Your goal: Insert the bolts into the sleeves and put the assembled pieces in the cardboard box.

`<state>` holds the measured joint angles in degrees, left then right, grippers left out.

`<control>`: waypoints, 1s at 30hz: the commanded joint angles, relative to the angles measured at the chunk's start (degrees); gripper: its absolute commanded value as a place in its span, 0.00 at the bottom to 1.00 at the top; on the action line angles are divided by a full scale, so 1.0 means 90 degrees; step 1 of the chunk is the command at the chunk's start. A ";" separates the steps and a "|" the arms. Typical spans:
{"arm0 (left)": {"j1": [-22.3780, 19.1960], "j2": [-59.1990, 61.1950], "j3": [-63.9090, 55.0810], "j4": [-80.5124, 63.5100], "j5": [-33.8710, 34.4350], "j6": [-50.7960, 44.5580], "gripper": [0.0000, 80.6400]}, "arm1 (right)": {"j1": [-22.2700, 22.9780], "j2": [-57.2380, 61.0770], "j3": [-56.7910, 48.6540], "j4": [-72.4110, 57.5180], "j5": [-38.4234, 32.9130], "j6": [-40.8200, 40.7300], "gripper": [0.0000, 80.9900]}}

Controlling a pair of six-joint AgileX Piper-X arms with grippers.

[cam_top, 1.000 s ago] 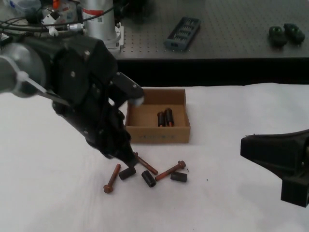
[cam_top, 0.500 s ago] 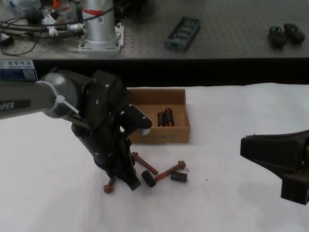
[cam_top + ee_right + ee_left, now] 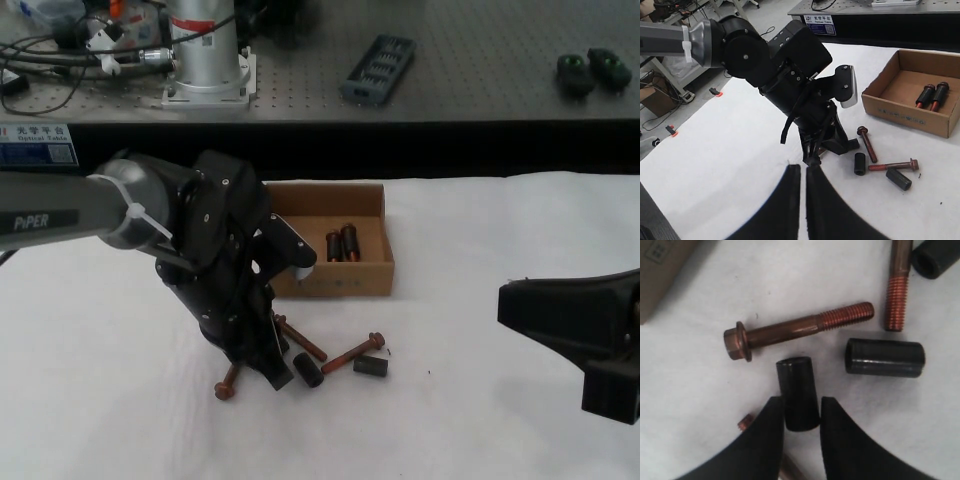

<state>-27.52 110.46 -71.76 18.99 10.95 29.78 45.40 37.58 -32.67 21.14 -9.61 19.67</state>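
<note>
Black sleeve now between fingers of lowered left tool

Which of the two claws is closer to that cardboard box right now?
The left. The left gripper is down among the loose bolts just in front of the cardboard box; the right gripper hangs well off to the side.

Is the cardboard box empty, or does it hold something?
Not empty. Two assembled pieces lie side by side inside the cardboard box.

Left end effector has come down; it now straddles a sleeve.
</note>
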 commanded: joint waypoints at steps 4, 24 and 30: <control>-0.0023 0.0135 0.0009 0.0166 0.0215 0.0050 0.23 | -0.0031 0.0007 -0.0043 -0.0023 -0.0043 0.0002 0.05; 0.0141 -0.0592 0.0067 0.0700 0.0956 -0.1312 0.01 | -0.0031 0.0007 -0.0043 0.0593 -0.0043 -0.0891 0.05; 0.0320 -0.1541 0.0265 0.0690 0.1344 -0.1738 0.01 | -0.0031 0.0062 -0.0043 0.0906 -0.0043 -0.1458 0.05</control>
<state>-25.30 101.59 -70.54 24.23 21.28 15.97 45.40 37.58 -32.67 27.88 -9.61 10.33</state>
